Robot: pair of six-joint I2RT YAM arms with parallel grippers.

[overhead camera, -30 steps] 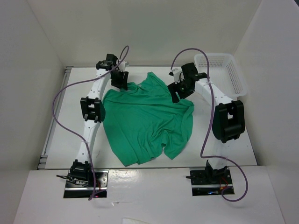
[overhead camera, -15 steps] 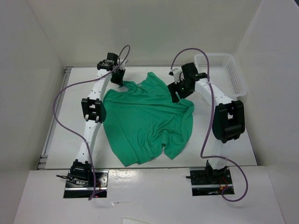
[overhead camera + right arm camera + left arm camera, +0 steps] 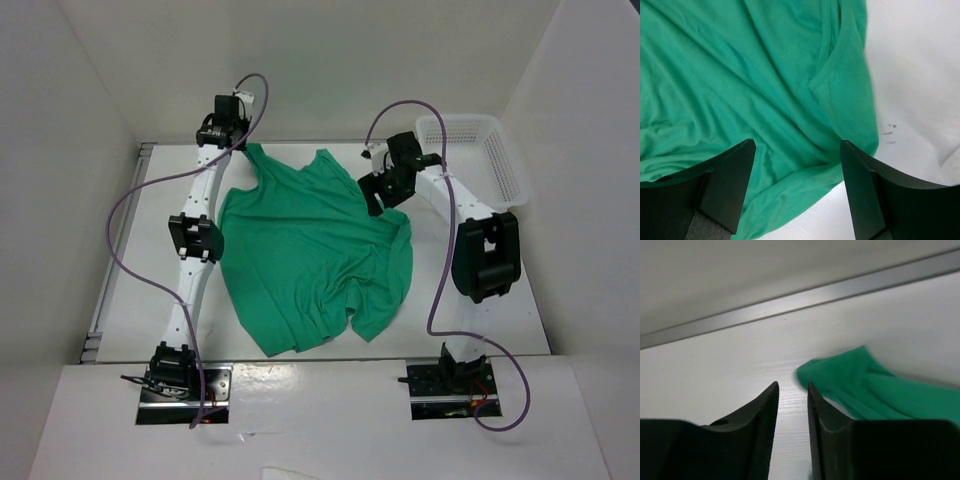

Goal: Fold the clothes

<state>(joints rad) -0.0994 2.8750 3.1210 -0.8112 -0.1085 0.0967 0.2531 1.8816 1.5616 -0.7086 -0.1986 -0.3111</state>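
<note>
The T-shirt (image 3: 310,250) lies rumpled on the table (image 3: 500,300), one corner stretched far-left. Left gripper (image 3: 792,387): jaws narrowly parted, apparently empty, corner just beside them. Right gripper (image 3: 797,142): wide open, empty, above the cloth. Risk: closing off-target misses the corner.

No readable text, no labels, no brand marks, no numbers, nothing legible on shirt (image 3: 310,250), basket (image 3: 505,165), tabletop (image 3: 140,290)

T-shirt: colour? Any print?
T-shirt is plain emerald green, no print showing; best in right wrist view.
</note>
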